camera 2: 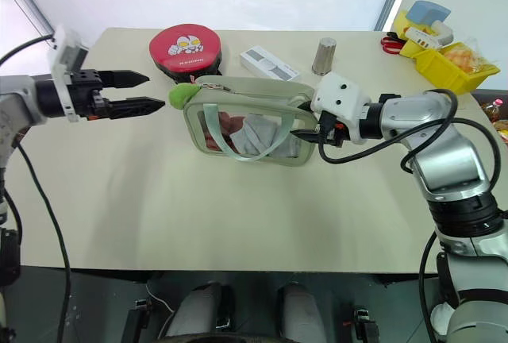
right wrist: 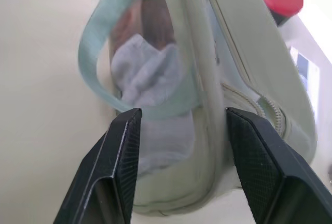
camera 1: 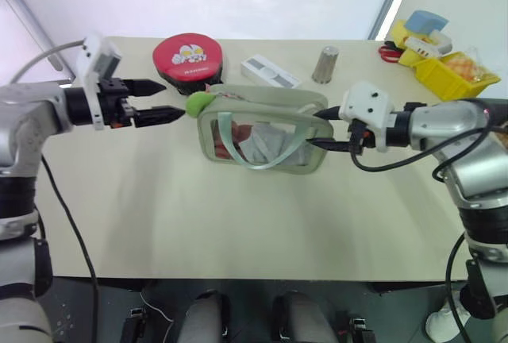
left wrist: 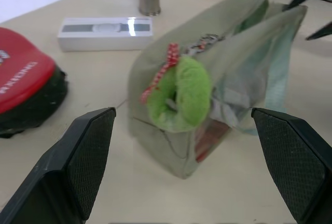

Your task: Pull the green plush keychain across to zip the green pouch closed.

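Pale sage-green pouch [camera 1: 266, 132] with clear window, mid-table; lime fuzzy keychain [camera 1: 198, 103] at its left end. Left gripper [camera 1: 165, 98] spread wide beside it; right gripper [camera 1: 317, 128] parted around pouch's right end.

Robot test lab or demo room, by the look of it. Plain beige tabletop [camera 1: 238, 224] set before a pale, featureless wall or screen. Loose everyday props staged on it: round red case [camera 1: 189, 59] and white flat box [camera 1: 271, 71] far side, small metal cylinder [camera 1: 325, 64] beside them. Yellow bins [camera 1: 444, 69] of mixed small items at the far right corner. Black cables [camera 2: 44, 224] trail off the arms.
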{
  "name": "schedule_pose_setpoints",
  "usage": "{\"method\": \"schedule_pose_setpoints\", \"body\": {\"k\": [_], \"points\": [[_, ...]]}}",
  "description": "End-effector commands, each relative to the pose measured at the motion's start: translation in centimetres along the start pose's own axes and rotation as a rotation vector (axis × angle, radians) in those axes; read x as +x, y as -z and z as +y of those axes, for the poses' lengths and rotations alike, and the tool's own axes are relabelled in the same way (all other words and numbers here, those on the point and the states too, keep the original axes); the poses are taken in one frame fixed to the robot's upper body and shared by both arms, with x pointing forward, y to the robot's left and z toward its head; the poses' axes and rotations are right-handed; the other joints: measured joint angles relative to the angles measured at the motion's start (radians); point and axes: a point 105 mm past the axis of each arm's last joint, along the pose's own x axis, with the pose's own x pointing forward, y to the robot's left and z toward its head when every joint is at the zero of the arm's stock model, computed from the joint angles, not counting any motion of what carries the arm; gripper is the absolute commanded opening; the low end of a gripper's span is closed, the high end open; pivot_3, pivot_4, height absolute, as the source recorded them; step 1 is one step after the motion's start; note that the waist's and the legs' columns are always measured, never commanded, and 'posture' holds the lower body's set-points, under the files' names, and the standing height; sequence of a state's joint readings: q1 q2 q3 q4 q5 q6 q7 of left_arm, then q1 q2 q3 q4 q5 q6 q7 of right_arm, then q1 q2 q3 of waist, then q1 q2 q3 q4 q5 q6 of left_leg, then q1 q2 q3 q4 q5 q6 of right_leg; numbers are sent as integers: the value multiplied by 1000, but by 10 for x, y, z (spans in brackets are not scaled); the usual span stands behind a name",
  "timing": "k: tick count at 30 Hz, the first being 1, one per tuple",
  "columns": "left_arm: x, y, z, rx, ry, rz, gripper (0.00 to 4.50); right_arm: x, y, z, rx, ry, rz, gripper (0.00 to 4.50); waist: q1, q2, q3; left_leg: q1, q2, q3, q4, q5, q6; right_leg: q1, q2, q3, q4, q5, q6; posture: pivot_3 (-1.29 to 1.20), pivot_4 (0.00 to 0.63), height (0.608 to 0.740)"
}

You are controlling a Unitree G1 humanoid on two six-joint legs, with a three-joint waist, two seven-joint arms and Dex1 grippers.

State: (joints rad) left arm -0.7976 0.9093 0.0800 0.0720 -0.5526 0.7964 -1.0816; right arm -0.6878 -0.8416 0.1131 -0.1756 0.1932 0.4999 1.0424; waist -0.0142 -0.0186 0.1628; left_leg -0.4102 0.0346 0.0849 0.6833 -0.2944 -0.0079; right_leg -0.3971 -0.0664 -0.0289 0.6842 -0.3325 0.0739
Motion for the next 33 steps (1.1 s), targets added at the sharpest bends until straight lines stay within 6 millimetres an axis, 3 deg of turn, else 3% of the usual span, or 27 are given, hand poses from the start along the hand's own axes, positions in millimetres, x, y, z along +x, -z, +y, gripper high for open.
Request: {"method": "schedule_pose_setpoints", "body": {"k": [1,2,5,6,10,13,20,23,26,29,33], "points": [[5,-12,-4,65,-14,-30,4500,-3,-11,-9,-32,33,-37,2096,0,0,0,0,0,0,0,0,0,0,0,0,0,0,0,0,150,740],[8,-11,-3,52,-21,-39,4500,-3,-12,-9,-35,31,-42,1777,0,0,0,0,0,0,0,0,0,0,0,0,0,0,0,0,150,740],[15,-5,-6,45,-11,-32,4500,-2,-15,-7,-38,22,-52,260,-1,0,0,0,0,0,0,0,0,0,0,0,0,0,0,0,150,740],[16,-3,-6,50,-10,-24,4500,-2,-15,-6,-37,20,-54,47,-2,0,0,0,0,0,0,0,0,0,0,0,0,0,0,0,150,740],[20,6,-8,50,0,-1,4500,-1,-18,-5,-41,14,-60,47,-2,0,0,0,0,0,0,0,0,0,0,0,0,0,0,0,150,740],[20,10,-10,60,21,9,3604,-2,-18,-7,-31,27,-67,0,-2,0,0,0,0,0,0,0,0,0,0,0,0,0,0,0,150,740],[26,12,-8,74,26,6,40,0,-25,-6,-16,31,-91,0,-3,0,0,0,0,0,0,0,0,0,0,0,0,0,0,0,150,740],[31,7,-5,86,20,-11,40,1,-25,-5,-14,31,-92,0,-1,0,0,0,0,0,0,0,0,0,0,0,0,0,0,0,150,740],[32,-12,-2,99,17,-59,40,2,-25,-5,-14,32,-92,0,0,0,0,0,0,0,0,0,0,0,0,0,0,0,0,0,150,740],[33,-32,-8,173,50,-80,40,2,-24,-5,-16,34,-89,0,-1,0,0,0,0,0,0,0,0,0,1,0,0,0,0,0,150,740],[45,-44,-18,273,87,-71,40,4,-24,-3,-20,32,-89,0,-1,0,0,0,0,0,0,0,0,0,1,0,0,0,0,0,150,740]]}}
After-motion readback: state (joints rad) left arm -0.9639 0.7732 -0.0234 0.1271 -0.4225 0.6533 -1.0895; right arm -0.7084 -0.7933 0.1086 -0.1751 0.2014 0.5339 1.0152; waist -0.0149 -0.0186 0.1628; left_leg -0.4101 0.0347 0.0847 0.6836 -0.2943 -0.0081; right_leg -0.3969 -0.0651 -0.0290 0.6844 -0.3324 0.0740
